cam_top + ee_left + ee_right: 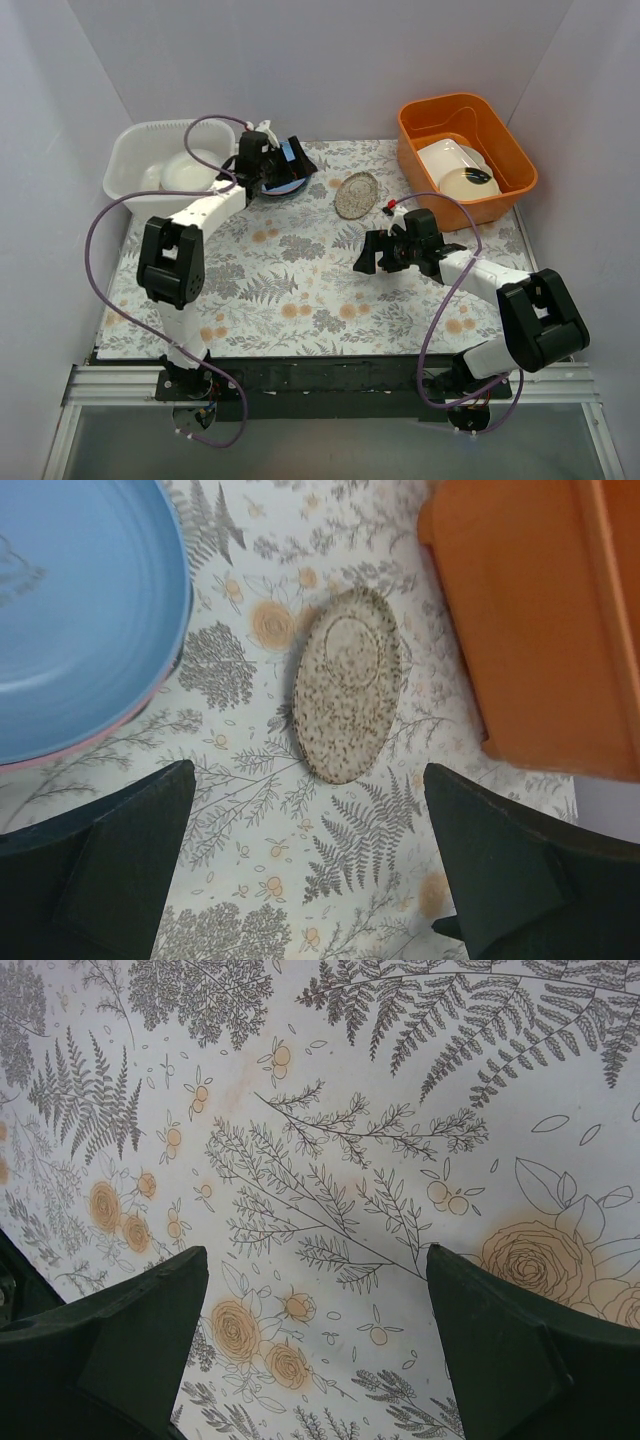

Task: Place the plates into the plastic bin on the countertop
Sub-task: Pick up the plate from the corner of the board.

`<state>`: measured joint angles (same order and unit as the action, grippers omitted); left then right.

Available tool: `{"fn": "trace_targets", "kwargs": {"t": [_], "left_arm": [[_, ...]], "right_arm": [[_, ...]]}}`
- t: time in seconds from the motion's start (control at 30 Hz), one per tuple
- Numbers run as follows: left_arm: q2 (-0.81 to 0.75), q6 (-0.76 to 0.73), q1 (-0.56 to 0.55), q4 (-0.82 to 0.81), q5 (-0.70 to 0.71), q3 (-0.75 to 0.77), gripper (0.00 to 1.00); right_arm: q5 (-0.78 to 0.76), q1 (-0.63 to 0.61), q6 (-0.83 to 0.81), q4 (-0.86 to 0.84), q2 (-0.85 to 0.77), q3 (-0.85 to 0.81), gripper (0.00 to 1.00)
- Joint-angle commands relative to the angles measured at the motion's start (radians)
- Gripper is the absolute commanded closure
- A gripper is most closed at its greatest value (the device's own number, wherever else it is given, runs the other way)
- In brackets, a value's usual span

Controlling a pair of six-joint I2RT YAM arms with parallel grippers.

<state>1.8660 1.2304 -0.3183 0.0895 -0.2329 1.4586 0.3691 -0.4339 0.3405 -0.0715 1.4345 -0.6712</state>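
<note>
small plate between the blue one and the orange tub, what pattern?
Beige with dark brown speckles; the small plate shows best in the left wrist view.

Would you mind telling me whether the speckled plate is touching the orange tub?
Apart. The left wrist view shows a strip of bare countertop running between the speckled plate and the orange tub.

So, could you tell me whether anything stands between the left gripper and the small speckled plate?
Nothing visible does. The left gripper is open, with only bare countertop between it and the speckled plate. The blue plate lies to one side, the orange tub to the other, both off that line.
</note>
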Motion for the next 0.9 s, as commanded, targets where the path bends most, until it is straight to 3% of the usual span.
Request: {"fn": "trace_targets", "kwargs": {"t": [0.0,0.43,0.87], "left_arm": [[0.080,-0.008,-0.048,-0.054,-0.048,0.065,0.03],[0.369,0.026,-0.113,-0.169,-0.072,0.247,0.07],[0.656,0.000,-0.148,-0.096,-0.045,0.555,0.10]], "right_arm": [[-0.004,0.000,-0.008,-0.022,-0.032,-0.013,0.03],[-0.048,0.001,0.009,0.007,-0.075,-0.002,0.03],[-0.068,0.009,0.003,0.021,-0.080,-0.010,0.02]]}}
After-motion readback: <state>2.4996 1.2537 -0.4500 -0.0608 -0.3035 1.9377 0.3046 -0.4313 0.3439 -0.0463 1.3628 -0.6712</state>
